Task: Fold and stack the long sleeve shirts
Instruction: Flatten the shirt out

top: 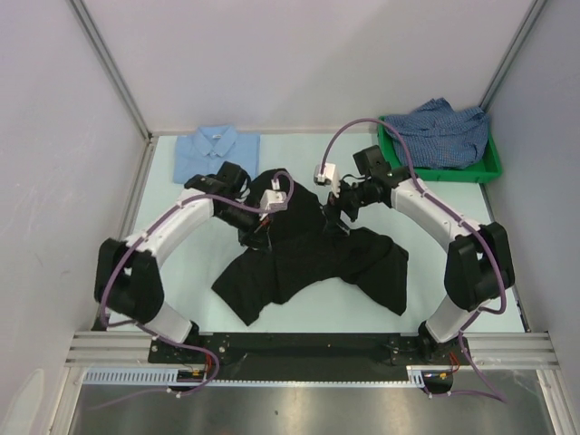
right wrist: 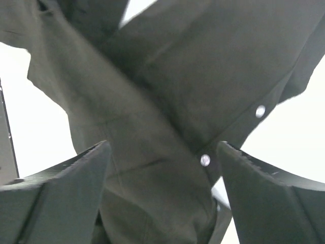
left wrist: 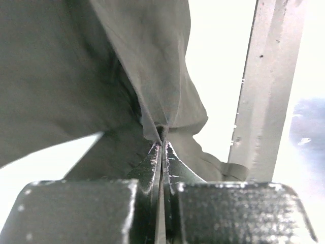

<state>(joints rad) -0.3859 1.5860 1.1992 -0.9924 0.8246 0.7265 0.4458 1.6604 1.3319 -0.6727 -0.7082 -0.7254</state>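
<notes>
The black shirt [top: 313,263] lies crumpled in the middle of the table, sleeves spread to both sides. My left gripper [top: 270,207] is shut on a fold of its upper edge; the left wrist view shows the jaws [left wrist: 162,145] pinched together on black fabric [left wrist: 117,76] that is lifted. My right gripper [top: 339,214] is open over the shirt's upper right part; in the right wrist view [right wrist: 163,144] the fingers stand wide apart with the button placket [right wrist: 205,160] between them. The light blue shirt [top: 217,149] lies folded at the back left. The checked shirt [top: 444,131] lies bunched in the bin.
The green plastic bin [top: 489,168] stands at the back right corner. White walls with metal posts [left wrist: 264,86] enclose the table on three sides. Both arms arch inward over the black shirt.
</notes>
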